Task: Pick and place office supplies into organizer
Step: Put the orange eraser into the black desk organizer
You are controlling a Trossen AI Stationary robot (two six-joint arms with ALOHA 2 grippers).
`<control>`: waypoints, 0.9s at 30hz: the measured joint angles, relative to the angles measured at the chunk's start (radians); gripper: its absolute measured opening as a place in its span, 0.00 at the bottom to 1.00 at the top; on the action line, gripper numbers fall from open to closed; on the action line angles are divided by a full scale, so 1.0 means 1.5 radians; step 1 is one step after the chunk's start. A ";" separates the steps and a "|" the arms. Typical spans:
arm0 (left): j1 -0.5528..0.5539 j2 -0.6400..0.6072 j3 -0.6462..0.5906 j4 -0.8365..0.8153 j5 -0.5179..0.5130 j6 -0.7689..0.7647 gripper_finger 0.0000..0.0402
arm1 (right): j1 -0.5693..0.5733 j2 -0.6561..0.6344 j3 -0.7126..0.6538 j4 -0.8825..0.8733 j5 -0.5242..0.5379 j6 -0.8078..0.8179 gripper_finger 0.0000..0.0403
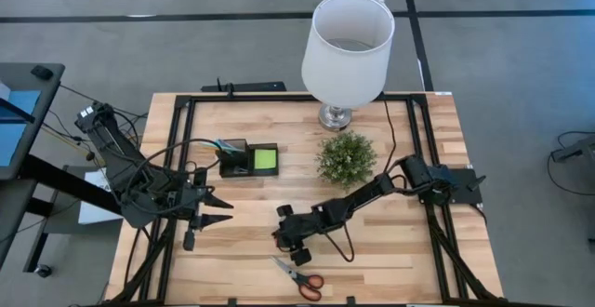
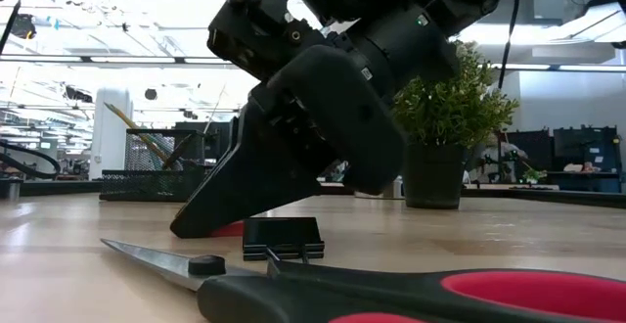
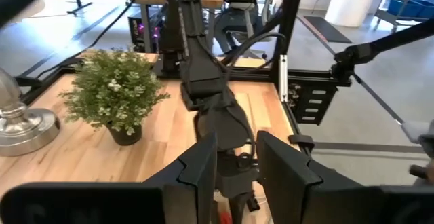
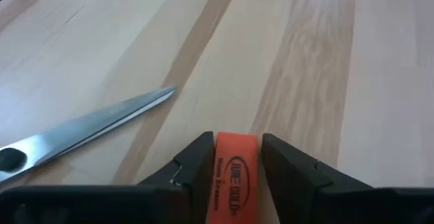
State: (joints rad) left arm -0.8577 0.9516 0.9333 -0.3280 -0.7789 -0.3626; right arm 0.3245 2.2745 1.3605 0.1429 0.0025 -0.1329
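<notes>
My right gripper (image 4: 236,142) reaches to the table's middle (image 1: 284,231), slanting down, open around a small orange box (image 4: 236,173). A black clip (image 2: 284,237) lies on the wood just beside its fingers. The red-handled scissors (image 1: 297,274) lie flat near the front edge, blades toward the gripper (image 4: 81,132). The black organizer (image 1: 249,158) stands left of centre, with a lime-green sticky pad (image 1: 266,159) in its tray and pens (image 1: 231,149) in its tall compartment. My left gripper (image 1: 221,209) hangs open above the table's left part, nothing between its fingers (image 3: 203,170). My right gripper has the orange box between its two fingers, one on each side of the box's body (image 4: 218,176). The fingers slant down from the table's right toward its left. Below the fingertips the box's lower end (image 2: 230,229) shows at the tabletop; whether it rests there I cannot tell.
A small green potted plant (image 1: 346,156) stands right of the organizer, behind my right arm. A white-shaded lamp (image 1: 346,51) stands at the far edge. My right gripper is between the organizer and the scissors.
</notes>
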 joint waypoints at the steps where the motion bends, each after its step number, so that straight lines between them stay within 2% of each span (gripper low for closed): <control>1: 0.000 0.000 0.000 0.000 0.006 0.000 0.24 | -0.003 0.000 0.000 0.000 -0.001 0.000 0.31; 9: 0.000 0.000 0.000 0.000 0.026 -0.001 0.24 | -0.008 -0.001 0.002 -0.039 -0.002 0.051 0.48; 13: 0.000 0.000 0.000 -0.004 0.026 -0.001 0.24 | 0.012 -0.005 -0.030 -0.007 0.014 0.098 0.55; 22: 0.000 0.000 -0.013 -0.014 0.025 -0.005 0.24 | 0.063 -0.006 -0.098 0.114 0.108 0.179 0.53; 27: 0.000 0.000 -0.027 -0.018 0.023 -0.034 0.24 | 0.053 -0.006 -0.143 0.205 0.106 0.173 0.51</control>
State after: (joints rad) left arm -0.8578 0.9516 0.8933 -0.3551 -0.7445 -0.4137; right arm 0.4037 2.2658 1.1462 0.4504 0.1622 0.1271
